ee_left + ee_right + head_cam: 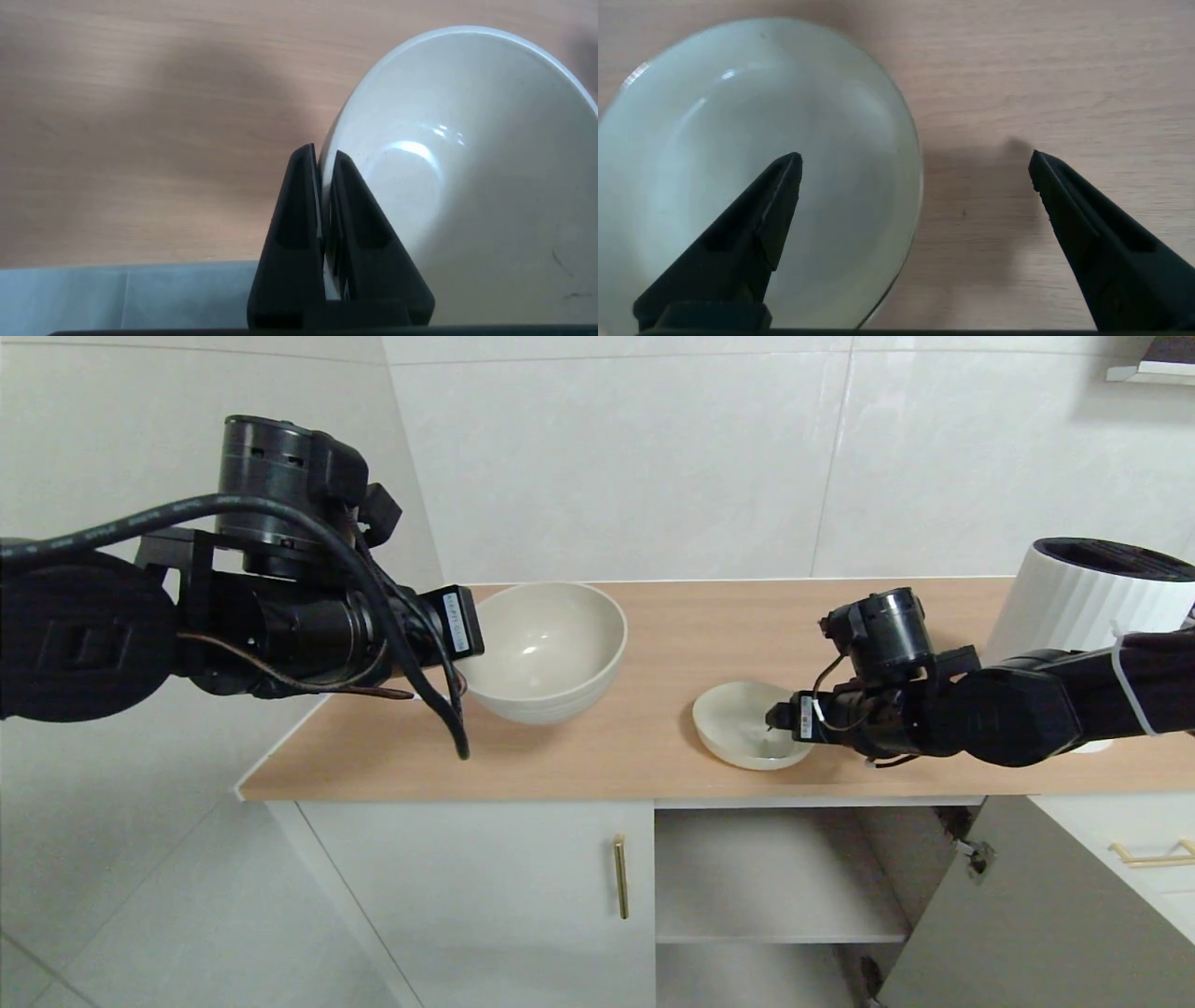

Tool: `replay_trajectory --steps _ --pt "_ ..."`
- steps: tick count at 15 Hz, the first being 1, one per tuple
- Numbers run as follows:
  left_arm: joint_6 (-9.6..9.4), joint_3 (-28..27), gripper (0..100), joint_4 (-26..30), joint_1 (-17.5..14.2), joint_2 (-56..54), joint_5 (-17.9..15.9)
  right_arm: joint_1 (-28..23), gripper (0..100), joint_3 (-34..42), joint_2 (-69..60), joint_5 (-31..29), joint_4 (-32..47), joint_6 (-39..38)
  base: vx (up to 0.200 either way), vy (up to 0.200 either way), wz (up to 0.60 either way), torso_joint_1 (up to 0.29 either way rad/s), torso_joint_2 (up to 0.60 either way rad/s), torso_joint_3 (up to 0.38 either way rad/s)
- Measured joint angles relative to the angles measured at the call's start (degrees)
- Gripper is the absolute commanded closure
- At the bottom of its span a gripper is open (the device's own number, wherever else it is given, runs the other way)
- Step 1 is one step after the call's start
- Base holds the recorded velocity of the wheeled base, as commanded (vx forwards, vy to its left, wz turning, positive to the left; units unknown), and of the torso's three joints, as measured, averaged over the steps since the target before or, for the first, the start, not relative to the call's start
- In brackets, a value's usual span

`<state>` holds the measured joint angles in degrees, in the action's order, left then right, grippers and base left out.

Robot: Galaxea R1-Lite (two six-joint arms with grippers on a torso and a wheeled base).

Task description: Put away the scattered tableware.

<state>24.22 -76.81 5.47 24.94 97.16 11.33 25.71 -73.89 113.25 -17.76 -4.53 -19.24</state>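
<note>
A large cream bowl (pixel 551 644) stands on the wooden counter (pixel 653 747) toward its left end. My left gripper (pixel 464 627) is shut on the bowl's near-left rim; in the left wrist view its gripper (pixel 323 173) pinches the thin wall of the bowl (pixel 476 177), one finger inside and one outside. A small pale shallow dish (pixel 747 723) lies right of centre near the front edge. My right gripper (pixel 780 717) is open at the dish's right side. In the right wrist view its gripper (pixel 913 173) straddles the rim of the dish (pixel 738 149), touching nothing.
A white ribbed cylindrical container (pixel 1088 593) stands at the counter's right, behind my right arm. Below, a cupboard is open, showing a bare shelf (pixel 775 873), with its door (pixel 990 915) swung out right. A closed door with a gold handle (pixel 619 875) is left of it.
</note>
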Motion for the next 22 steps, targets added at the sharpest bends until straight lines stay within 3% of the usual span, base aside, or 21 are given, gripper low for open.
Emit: replay_trajectory --steps 1,9,14,18,22 --pt "0.0 0.0 100 -0.01 -0.02 -0.05 0.0 0.0 100 -0.01 0.23 0.0 0.0 -0.02 0.0 0.0 0.0 0.0 0.0 0.0" --pt "0.22 0.05 100 -0.04 -0.02 -0.13 0.06 0.17 100 -0.61 -0.55 -0.3 -0.13 -2.24 0.0 0.0 0.0 0.0 0.0 0.0" --pt "0.21 3.58 100 -0.99 0.05 -2.69 -0.09 1.9 100 0.85 -6.44 -0.6 -0.13 -2.33 0.0 0.0 0.0 0.0 0.0 0.0" --pt "0.43 9.4 100 -1.29 0.66 -7.19 -0.9 3.54 100 7.27 -15.04 -0.99 -0.17 -2.49 0.0 0.0 0.0 0.0 0.0 0.0" --pt "2.24 17.01 100 -1.49 2.78 -11.85 -3.06 6.75 100 18.91 -23.59 -3.94 -0.22 -2.44 0.0 0.0 0.0 0.0 0.0 0.0"
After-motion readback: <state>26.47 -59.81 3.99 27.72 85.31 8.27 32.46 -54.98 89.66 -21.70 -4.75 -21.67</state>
